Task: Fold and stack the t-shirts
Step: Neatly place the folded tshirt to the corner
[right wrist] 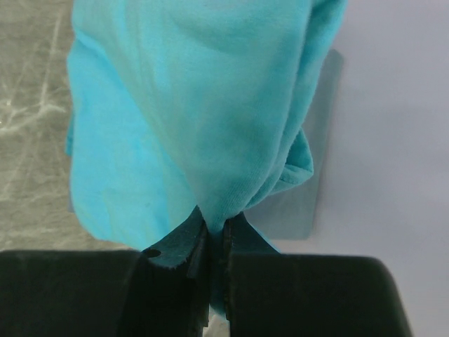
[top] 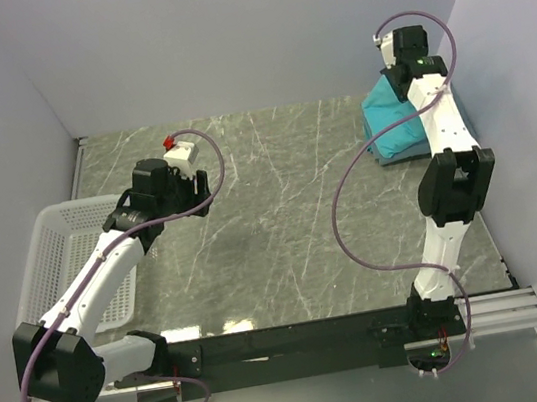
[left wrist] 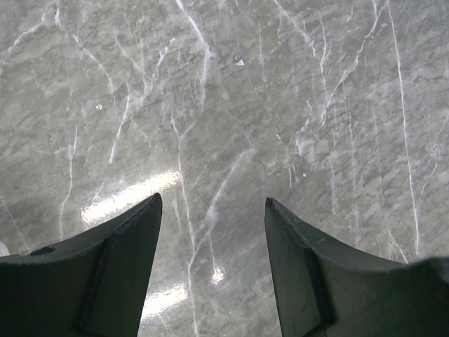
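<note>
A bright teal t-shirt [top: 390, 120] hangs bunched at the far right of the table, against the right wall. My right gripper [right wrist: 214, 228] is shut on a pinch of its cloth [right wrist: 203, 126], and the shirt drapes down from the jaws. Under it, a duller slate-blue folded shirt [right wrist: 309, 203] lies flat; its edge also shows in the top view [top: 395, 156]. My left gripper [left wrist: 212, 203] is open and empty, over bare marble at the left centre of the table [top: 189, 188].
A white mesh basket [top: 60, 257] stands at the left edge of the table, beside the left arm. The marble table top [top: 291, 218] stretches between the arms. Grey walls close in the left, back and right sides.
</note>
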Available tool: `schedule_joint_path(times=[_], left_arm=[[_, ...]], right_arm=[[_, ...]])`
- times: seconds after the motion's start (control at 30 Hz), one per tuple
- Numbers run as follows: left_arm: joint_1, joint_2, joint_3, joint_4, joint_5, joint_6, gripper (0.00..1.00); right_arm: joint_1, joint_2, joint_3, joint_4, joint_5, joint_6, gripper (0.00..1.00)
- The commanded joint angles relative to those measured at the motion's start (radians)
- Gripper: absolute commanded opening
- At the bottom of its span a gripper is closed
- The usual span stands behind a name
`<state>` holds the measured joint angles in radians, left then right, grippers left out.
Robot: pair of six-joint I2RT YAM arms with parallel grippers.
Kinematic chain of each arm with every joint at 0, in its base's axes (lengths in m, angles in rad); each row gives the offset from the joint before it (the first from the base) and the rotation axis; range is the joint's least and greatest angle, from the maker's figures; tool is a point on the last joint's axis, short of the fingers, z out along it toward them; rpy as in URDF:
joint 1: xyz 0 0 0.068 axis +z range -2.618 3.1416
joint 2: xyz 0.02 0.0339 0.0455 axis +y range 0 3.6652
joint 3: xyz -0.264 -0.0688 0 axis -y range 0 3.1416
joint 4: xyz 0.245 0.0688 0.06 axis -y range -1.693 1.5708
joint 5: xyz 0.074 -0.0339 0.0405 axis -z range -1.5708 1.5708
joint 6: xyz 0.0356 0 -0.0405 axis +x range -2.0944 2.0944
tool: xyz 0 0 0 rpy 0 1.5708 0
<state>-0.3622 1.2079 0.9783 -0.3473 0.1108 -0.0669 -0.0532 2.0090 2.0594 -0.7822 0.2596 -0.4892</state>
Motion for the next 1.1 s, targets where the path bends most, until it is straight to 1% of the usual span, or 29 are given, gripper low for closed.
schedule_joint_path(times=[0.0,0.43,0.83,0.87,0.9,0.93,0.97,1.0,1.07], left_arm=[[0.0,0.002,0.023,0.008,0.01,0.012,0.66],[0.0,0.002,0.023,0.007,0.012,0.013,0.66],[0.002,0.01,0.023,0.005,0.017,0.015,0.66],[0.0,0.01,0.023,0.005,0.017,0.015,0.66],[0.002,0.012,0.023,0.005,0.017,0.015,0.66],[0.0,0.013,0.026,0.004,0.017,0.015,0.66],[0.002,0.013,0.025,0.004,0.017,0.016,0.66],[0.0,0.015,0.025,0.004,0.017,0.016,0.66],[0.0,0.015,0.025,0.002,0.015,0.016,0.66]], right_arm=[[-0.016,-0.041,0.028,0.06,0.001,0.0,0.0],[-0.065,0.017,0.036,0.118,0.089,-0.04,0.0],[-0.117,0.085,0.056,0.145,0.112,-0.066,0.01],[-0.117,0.088,0.054,0.155,0.119,-0.071,0.03],[-0.119,0.092,0.05,0.168,0.156,-0.078,0.18],[-0.119,0.102,0.045,0.208,0.18,-0.098,0.3],[-0.119,0.106,0.038,0.231,0.21,-0.107,0.44],[-0.119,0.111,0.03,0.251,0.268,-0.115,0.64],[-0.117,0.126,0.047,0.262,0.302,-0.121,0.67]])
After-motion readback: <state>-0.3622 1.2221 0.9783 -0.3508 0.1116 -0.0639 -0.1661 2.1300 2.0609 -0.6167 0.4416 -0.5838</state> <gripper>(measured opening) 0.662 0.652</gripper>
